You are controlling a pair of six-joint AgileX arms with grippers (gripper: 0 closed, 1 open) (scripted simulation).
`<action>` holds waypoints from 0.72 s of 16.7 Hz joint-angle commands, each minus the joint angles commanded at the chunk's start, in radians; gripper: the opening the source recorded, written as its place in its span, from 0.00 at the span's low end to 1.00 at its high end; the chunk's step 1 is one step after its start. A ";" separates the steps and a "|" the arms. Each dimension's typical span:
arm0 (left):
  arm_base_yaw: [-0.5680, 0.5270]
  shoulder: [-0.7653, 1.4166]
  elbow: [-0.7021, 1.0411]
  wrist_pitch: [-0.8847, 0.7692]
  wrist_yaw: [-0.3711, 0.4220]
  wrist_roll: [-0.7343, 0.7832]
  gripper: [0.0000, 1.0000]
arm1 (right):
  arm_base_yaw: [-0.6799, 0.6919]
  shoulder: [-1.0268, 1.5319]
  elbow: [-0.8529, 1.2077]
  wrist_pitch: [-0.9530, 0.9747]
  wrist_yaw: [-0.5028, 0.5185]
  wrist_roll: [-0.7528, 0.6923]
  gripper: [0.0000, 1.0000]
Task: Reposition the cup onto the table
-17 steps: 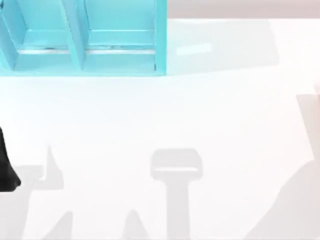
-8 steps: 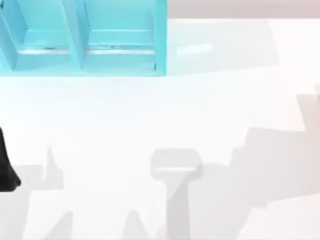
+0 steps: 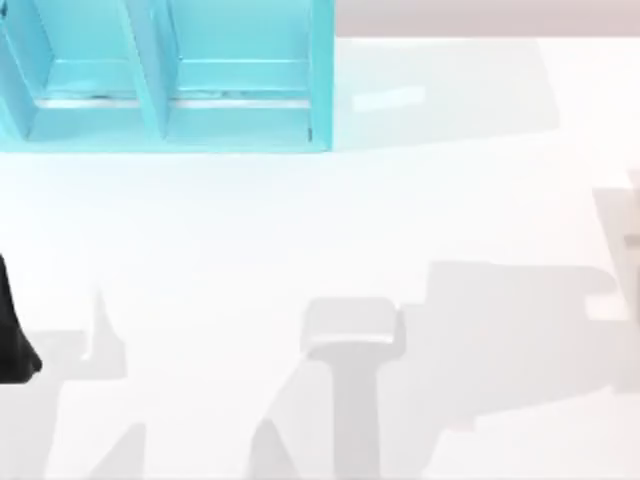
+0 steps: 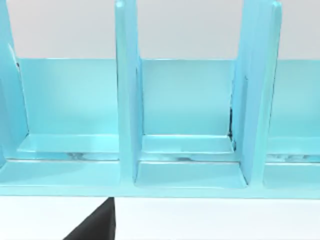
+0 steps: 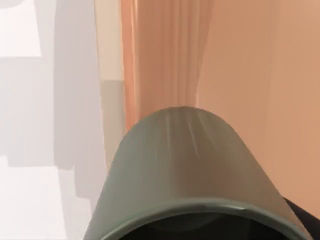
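The olive-grey cup point(image 5: 185, 170) looms very close in the right wrist view, its dark inside at the near rim. A black finger point(image 5: 301, 216) of my right gripper presses against its side, so the gripper is shut on the cup and holds it up off the white table point(image 5: 30, 200). In the top view the table point(image 3: 300, 220) carries a broad shadow at its right side. My left arm point(image 3: 14, 335) is parked at the table's left edge. A black tip of the left gripper point(image 4: 95, 227) pokes in below the shelf.
A light-blue shelf unit point(image 3: 320, 80) with upright dividers stands at the back left of the table. The left wrist view faces its compartments point(image 4: 187, 100) head on. A peach wall point(image 5: 240, 60) lies behind the cup.
The large shadow on the table's right side has spread and shifted leftward over the second. The left arm has stayed still.
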 joint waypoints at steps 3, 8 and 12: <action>0.000 0.000 0.000 0.000 0.000 0.000 1.00 | 0.066 0.039 0.036 -0.020 0.002 0.066 0.00; 0.000 0.000 0.000 0.000 0.000 0.000 1.00 | 0.341 0.139 0.154 -0.058 0.007 0.341 0.00; 0.000 0.000 0.000 0.000 0.000 0.000 1.00 | 0.609 0.208 0.254 -0.075 0.013 0.608 0.00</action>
